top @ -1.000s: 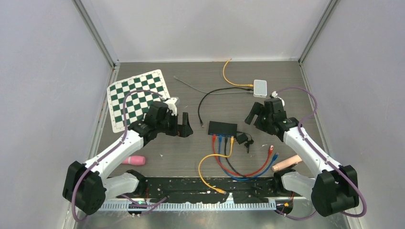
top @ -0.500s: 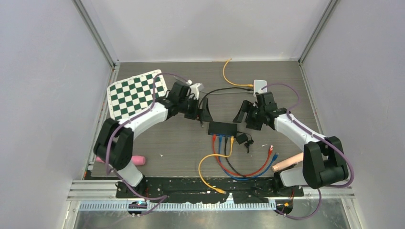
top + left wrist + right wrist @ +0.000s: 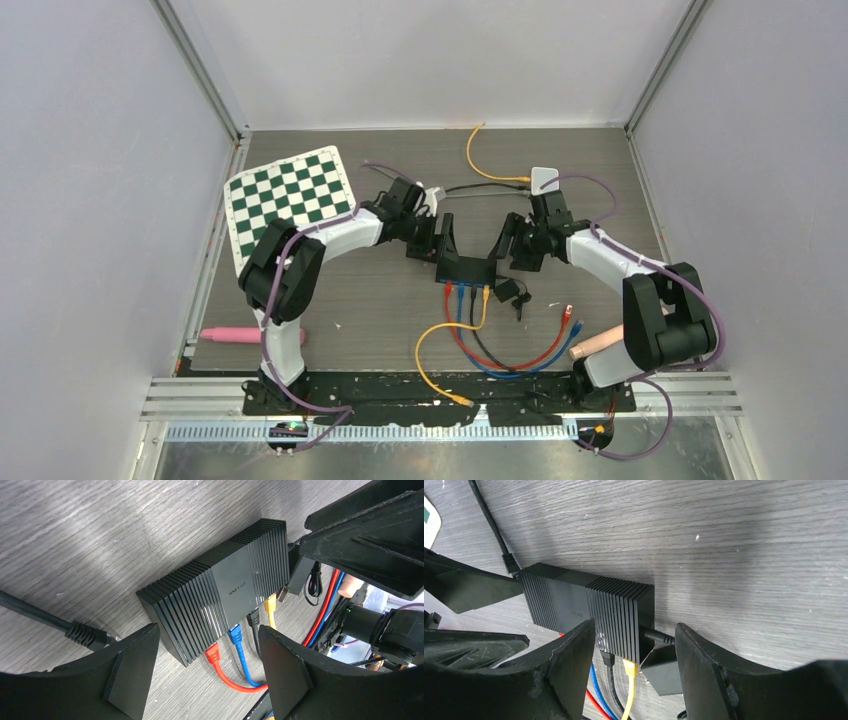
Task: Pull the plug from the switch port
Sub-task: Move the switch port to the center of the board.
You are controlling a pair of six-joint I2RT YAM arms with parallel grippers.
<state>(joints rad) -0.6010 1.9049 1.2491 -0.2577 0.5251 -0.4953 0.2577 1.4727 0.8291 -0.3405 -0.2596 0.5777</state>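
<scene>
2 end effectors [image 3: 207, 632] [image 3: 635, 625] (spread) flank switch [image 3: 465, 267].

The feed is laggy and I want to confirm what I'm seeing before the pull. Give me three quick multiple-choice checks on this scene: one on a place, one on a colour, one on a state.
1. Where is the switch?
A between the left gripper and the right gripper; B left of both; C right of both.
2. Which plug in its row lies nearest the right gripper?
A red; B blue; C yellow.
3. How do the jaws stand?
A both shut; B both open; C left shut on a plug.

1 A: the top view shows one gripper on each side of it.
2 C: the yellow plug ends the row on that side.
3 B: each wrist view shows a wide gap and nothing held.
</scene>
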